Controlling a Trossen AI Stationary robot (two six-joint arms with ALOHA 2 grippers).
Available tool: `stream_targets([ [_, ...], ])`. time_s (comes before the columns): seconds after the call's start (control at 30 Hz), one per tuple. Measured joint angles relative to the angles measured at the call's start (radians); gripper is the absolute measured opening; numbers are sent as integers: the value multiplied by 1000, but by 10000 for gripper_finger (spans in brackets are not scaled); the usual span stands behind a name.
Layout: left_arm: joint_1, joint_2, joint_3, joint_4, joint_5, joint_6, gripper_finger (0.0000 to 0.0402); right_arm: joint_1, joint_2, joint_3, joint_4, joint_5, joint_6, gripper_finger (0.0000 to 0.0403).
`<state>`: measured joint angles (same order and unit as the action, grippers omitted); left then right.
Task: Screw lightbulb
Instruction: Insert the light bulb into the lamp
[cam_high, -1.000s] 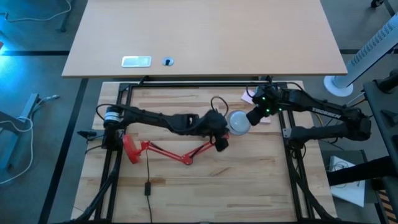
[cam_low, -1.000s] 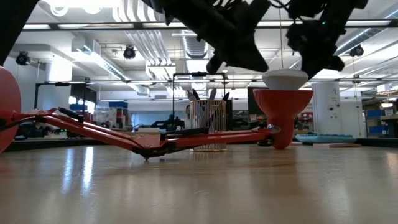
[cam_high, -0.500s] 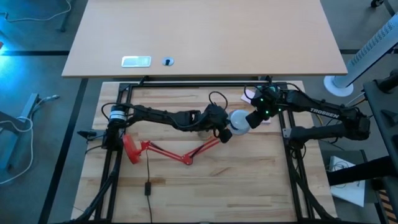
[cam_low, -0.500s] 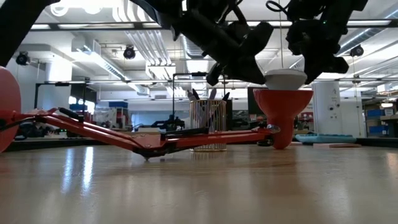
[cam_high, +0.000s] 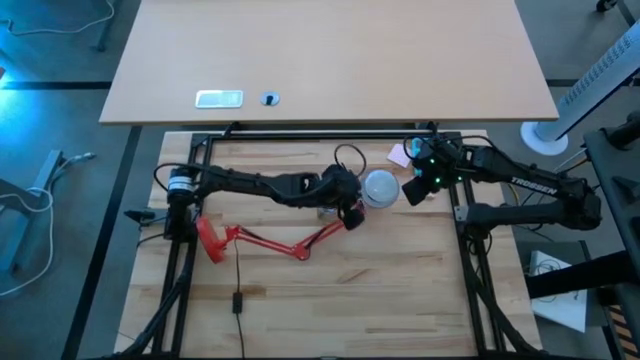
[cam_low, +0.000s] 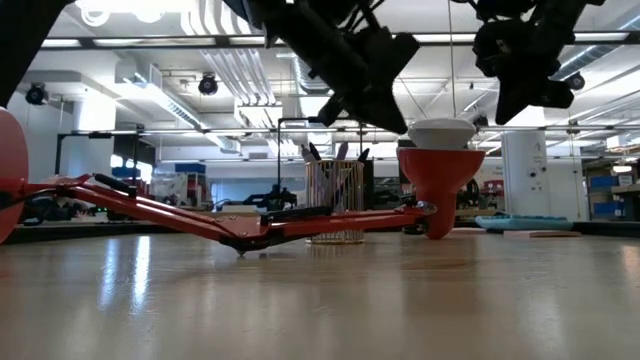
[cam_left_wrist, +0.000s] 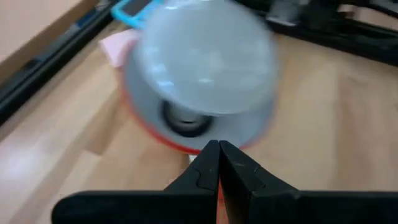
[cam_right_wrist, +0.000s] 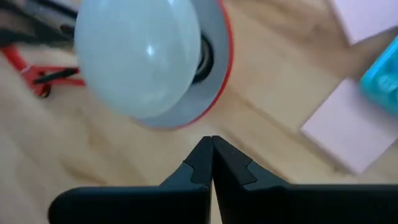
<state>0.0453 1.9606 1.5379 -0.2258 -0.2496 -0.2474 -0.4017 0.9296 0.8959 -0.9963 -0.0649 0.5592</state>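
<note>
One lightbulb (cam_high: 380, 186) sits in the red lamp shade (cam_low: 437, 190). My two pincers flank the shade, left pincer (cam_high: 352, 216) and right pincer (cam_high: 411, 190) both clenched on nothing, clear of the bulb.

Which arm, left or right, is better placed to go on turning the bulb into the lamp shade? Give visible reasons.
Probably the right. Its right gripper hangs beside the lightbulb, fingers shut, holding nothing. The left gripper sits at the shade rim, also shut on nothing.
</note>
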Motion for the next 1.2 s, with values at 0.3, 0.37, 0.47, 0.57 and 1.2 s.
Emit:
stream_targets([
  [0.3, -30, 58, -3, 90, 1, -69, 0, -68, 112, 0, 162, 81, -106, 0],
  [0.37, -21, 71, -3, 136, 8, -71, 0, -89, 137, 0, 188, 52, -117, 0],
  [0.47, -7, 77, 3, 154, 30, -77, 0, -103, 155, 0, 196, 31, -133, 0],
  [0.57, 8, 77, 3, 157, 30, -77, 0, -102, 149, 0, 194, -13, -151, 0],
  [1.2, 55, 3, 5, -8, 67, -27, 0, -112, 73, 30, 17, -122, -200, 0],
])
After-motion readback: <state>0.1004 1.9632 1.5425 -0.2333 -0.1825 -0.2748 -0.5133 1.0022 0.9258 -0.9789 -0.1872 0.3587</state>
